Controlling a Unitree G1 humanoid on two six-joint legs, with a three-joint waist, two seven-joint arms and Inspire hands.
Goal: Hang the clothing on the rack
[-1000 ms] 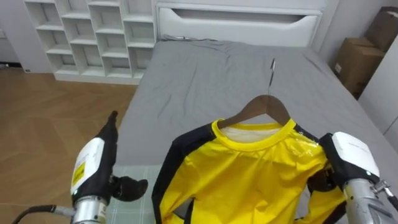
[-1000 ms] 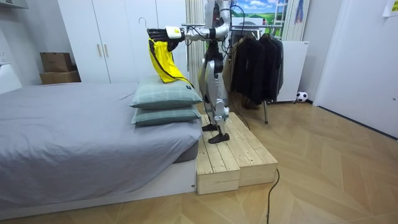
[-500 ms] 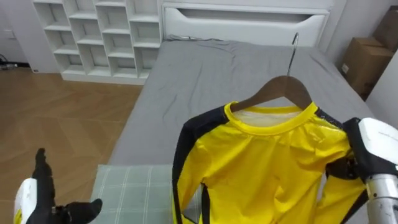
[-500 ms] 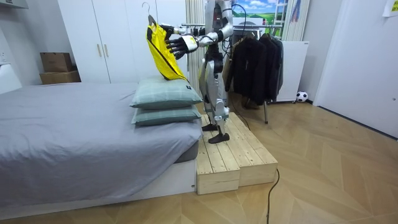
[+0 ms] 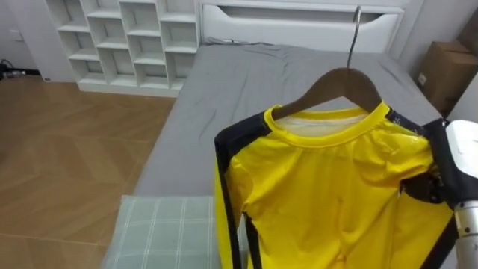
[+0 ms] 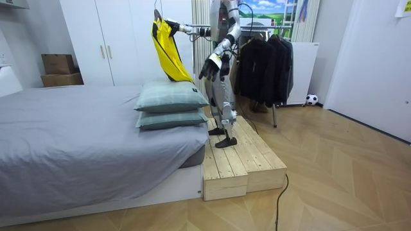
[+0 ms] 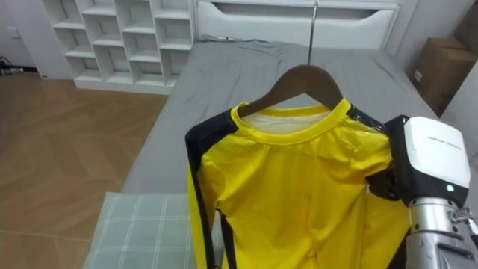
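Now that the left hand (image 6: pixel 210 67) has been dropped from the garment to the robot's side, fingers slack and empty, the yellow shirt (image 5: pixel 336 194) is borne on its wooden hanger (image 5: pixel 347 78) by the right hand (image 6: pixel 180 27) alone, its lower end reaching down to the pillows (image 6: pixel 170 96) on the bed (image 5: pixel 224 97). That hand is clamped on the shirt's shoulder. A turn toward the clothes rack (image 6: pixel 257 58) behind is judged to come next.
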